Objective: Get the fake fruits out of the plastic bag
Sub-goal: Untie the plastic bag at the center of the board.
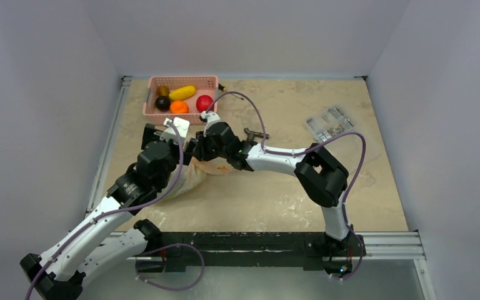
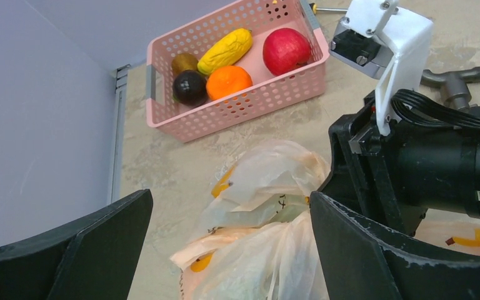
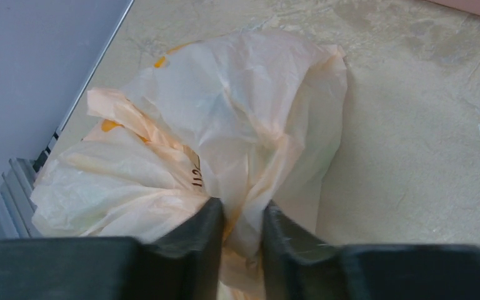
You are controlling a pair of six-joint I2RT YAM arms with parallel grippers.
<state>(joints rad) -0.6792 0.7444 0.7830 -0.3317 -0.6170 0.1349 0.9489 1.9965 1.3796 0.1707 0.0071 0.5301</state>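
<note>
Evidently right jaws clamp the plastic bag [image 3: 225, 125], printed perhaps "112"; left jaws stand apart

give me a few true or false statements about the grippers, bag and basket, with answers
1. The right gripper pinches a fold of the plastic bag. True.
2. The left gripper is shut on the bag. False: its jaws stand wide open above it.
3. The pink basket is empty. False: it holds a red apple, an orange and more.
4. A clear packet lies on the right side of the table. True.
</note>
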